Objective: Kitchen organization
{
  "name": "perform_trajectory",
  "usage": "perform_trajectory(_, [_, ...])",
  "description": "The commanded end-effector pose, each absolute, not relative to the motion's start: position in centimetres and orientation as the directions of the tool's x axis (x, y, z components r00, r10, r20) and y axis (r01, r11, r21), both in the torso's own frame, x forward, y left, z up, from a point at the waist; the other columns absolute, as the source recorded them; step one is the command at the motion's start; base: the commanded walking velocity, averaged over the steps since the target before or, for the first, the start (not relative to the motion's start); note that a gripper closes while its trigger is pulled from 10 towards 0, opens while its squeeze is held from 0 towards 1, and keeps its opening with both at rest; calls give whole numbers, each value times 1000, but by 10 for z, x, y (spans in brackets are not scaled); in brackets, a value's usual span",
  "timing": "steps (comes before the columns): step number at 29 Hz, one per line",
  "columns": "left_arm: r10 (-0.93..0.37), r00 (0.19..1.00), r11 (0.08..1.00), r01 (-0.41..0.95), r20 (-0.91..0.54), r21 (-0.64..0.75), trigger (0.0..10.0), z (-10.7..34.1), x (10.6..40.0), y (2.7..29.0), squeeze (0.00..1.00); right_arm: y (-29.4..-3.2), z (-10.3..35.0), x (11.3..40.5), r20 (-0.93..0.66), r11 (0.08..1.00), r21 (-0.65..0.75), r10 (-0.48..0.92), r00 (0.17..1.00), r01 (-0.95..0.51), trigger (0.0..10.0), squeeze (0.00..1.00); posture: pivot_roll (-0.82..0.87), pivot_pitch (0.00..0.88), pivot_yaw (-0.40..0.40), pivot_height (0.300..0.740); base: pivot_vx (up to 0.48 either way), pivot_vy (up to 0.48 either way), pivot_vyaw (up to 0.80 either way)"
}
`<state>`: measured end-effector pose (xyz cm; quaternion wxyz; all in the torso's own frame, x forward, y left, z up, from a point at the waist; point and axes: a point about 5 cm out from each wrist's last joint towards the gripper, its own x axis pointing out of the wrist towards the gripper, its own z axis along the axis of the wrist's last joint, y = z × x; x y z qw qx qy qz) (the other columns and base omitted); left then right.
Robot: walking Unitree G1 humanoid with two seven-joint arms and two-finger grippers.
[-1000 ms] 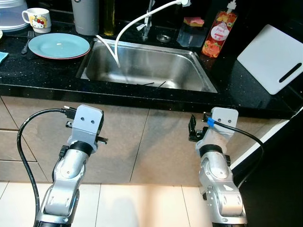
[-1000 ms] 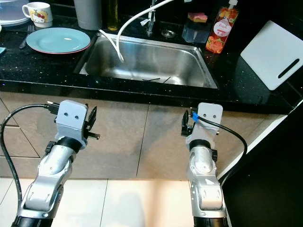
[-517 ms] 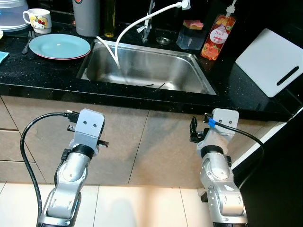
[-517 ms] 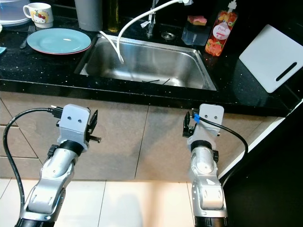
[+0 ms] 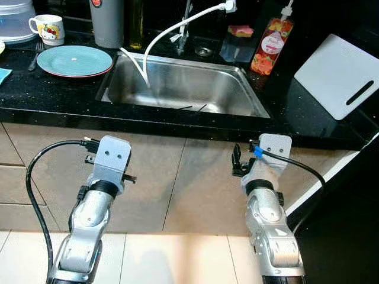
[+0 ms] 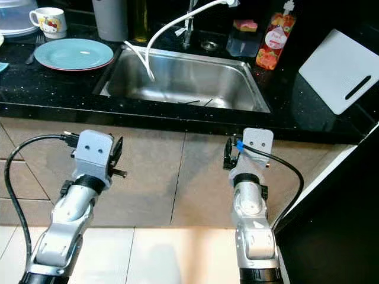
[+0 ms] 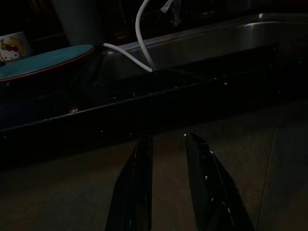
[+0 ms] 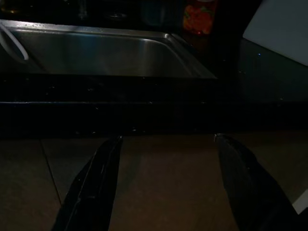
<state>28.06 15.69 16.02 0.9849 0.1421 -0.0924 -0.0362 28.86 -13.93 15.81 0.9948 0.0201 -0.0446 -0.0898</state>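
Below the counter edge: both arms are raised in front of the cabinet fronts, short of the counter (image 5: 53,97), touching nothing.
Left gripper: left gripper (image 7: 166,144) has its fingers a narrow gap apart, holding nothing, aimed at the counter's front edge below the plate.
Right gripper: right gripper (image 8: 166,144) has its fingers spread wide, empty, aimed at the front edge below the sink's right end.
Task things: a teal plate (image 5: 74,60) sits at the counter's left end, just left of the sink (image 5: 183,89); a mug (image 5: 47,28) stands behind it near the back edge, and a fork (image 5: 34,55) lies along its left rim.
Right end: a white board (image 5: 337,74) leans near the right corner; a red bottle (image 5: 265,46) stands behind the sink.
Step in hand, as judged: approach; no item is chosen yet.
Doing it well: lift a gripper clear above the front edge before reaching in, and steer around the white hose (image 5: 172,26) arching over the sink.
Hard to make out: thin dark items in the basin (image 5: 192,107) cannot be identified; both wrist views are very dark.
Cut off: a pale container (image 5: 15,21) at the far left corner, and a grey cylinder (image 5: 107,22) behind the sink.
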Motion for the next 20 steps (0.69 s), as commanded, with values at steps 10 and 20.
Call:
perform_trajectory(10, [-104, 980, 957, 52, 171, 284, 10000, 161, 280, 154, 0, -145, 158, 288, 90, 977, 60, -211, 973, 207, 10000, 0, 185, 0, -130, 740, 0, 0, 0])
perform_trajectory(20, [-102, 980, 960, 52, 170, 276, 10000, 160, 279, 151, 0, -142, 165, 297, 110, 979, 63, -201, 973, 195, 10000, 0, 212, 0, -132, 740, 0, 0, 0])
